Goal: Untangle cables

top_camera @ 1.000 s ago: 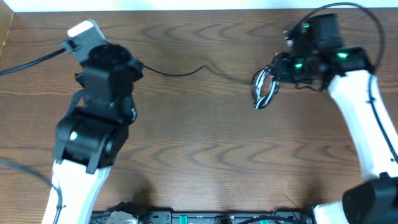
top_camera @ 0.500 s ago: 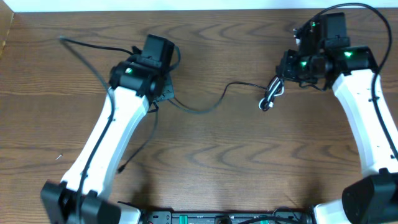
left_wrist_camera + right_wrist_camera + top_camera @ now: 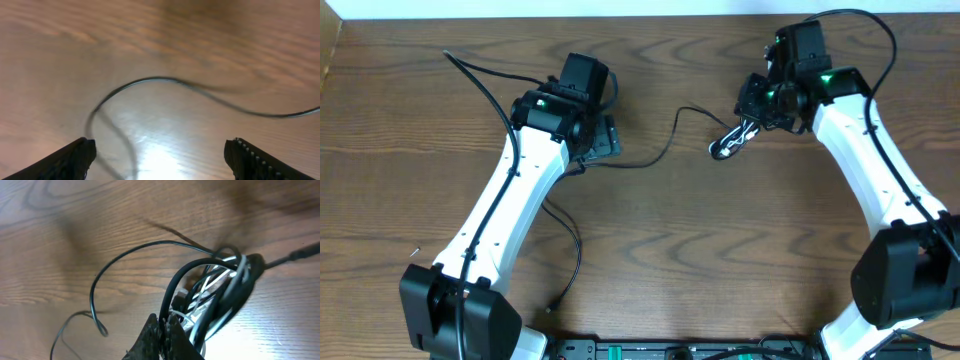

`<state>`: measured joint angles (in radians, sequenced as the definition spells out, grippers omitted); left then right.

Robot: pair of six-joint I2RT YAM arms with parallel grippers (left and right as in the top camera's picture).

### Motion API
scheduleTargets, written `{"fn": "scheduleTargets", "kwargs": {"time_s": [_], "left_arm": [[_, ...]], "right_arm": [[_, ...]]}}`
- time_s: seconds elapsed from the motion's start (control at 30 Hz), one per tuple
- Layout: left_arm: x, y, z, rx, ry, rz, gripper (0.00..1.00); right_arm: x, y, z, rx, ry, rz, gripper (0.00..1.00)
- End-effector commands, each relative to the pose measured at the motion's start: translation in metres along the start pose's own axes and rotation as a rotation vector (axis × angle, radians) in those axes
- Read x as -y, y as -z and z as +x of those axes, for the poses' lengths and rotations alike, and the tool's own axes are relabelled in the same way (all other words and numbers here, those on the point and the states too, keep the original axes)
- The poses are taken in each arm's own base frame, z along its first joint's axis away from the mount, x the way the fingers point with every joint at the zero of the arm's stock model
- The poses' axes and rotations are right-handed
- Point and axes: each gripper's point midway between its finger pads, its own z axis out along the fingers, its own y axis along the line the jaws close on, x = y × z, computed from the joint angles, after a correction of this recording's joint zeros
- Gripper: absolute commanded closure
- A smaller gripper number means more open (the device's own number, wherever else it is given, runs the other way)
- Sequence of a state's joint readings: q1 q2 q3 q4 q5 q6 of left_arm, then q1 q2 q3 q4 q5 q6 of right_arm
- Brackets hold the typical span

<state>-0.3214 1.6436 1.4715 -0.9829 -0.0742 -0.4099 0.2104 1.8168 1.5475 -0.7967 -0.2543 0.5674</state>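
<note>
Our right gripper [image 3: 164, 325] is pinching the coiled cables [image 3: 215, 299] over the right of the table [image 3: 650, 270]. Our left gripper [image 3: 159, 151] is hovering spread above the black strand [image 3: 155, 79], which we are judging best gripped low, then drawn away slowly.

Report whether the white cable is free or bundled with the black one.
Bundled. In the right wrist view the white cable loops among coils of the black cable at the right gripper's shut fingertips; only black trails away.

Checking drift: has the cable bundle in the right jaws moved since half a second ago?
Yes. The cable bundle has shifted left and slightly nearer the far edge of the table.
</note>
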Motion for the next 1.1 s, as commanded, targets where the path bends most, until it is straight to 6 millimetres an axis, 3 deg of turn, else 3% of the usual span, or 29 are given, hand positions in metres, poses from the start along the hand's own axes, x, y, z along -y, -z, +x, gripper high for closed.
{"fn": "scheduleTargets", "kwargs": {"time_s": [0.0,0.23,0.5,0.6,0.77,0.83,0.93,1.0,1.07], "left_arm": [[0.026,0.01,-0.003,0.001,-0.052,0.157,0.12],[0.039,0.012,-0.017,0.059,-0.098,0.217,0.12],[0.039,0.009,-0.016,0.056,-0.105,0.214,0.13],[0.039,0.005,-0.015,0.047,-0.105,0.21,0.13],[0.039,0.001,-0.014,0.034,-0.106,0.205,0.13],[0.039,-0.001,-0.013,0.029,-0.106,0.203,0.13],[0.039,-0.004,-0.013,0.024,-0.106,0.201,0.13],[0.039,-0.005,-0.012,0.021,-0.106,0.2,0.14],[0.039,-0.007,-0.011,0.017,-0.107,0.198,0.16]], "right_arm": [[-0.002,-0.004,-0.001,0.001,-0.041,0.003,0.99],[-0.005,-0.019,-0.014,0.036,-0.076,-0.02,0.99],[-0.002,-0.059,-0.039,0.098,-0.125,-0.053,0.99],[0.017,-0.069,-0.054,0.131,-0.189,-0.035,0.91],[0.07,-0.07,-0.079,0.203,-0.271,0.071,0.81],[0.086,-0.065,-0.088,0.221,-0.272,0.088,0.69],[0.101,-0.052,-0.101,0.249,-0.231,0.094,0.3],[0.108,-0.042,-0.105,0.253,-0.192,0.096,0.18],[0.113,-0.031,-0.106,0.248,-0.156,0.098,0.14]]}}
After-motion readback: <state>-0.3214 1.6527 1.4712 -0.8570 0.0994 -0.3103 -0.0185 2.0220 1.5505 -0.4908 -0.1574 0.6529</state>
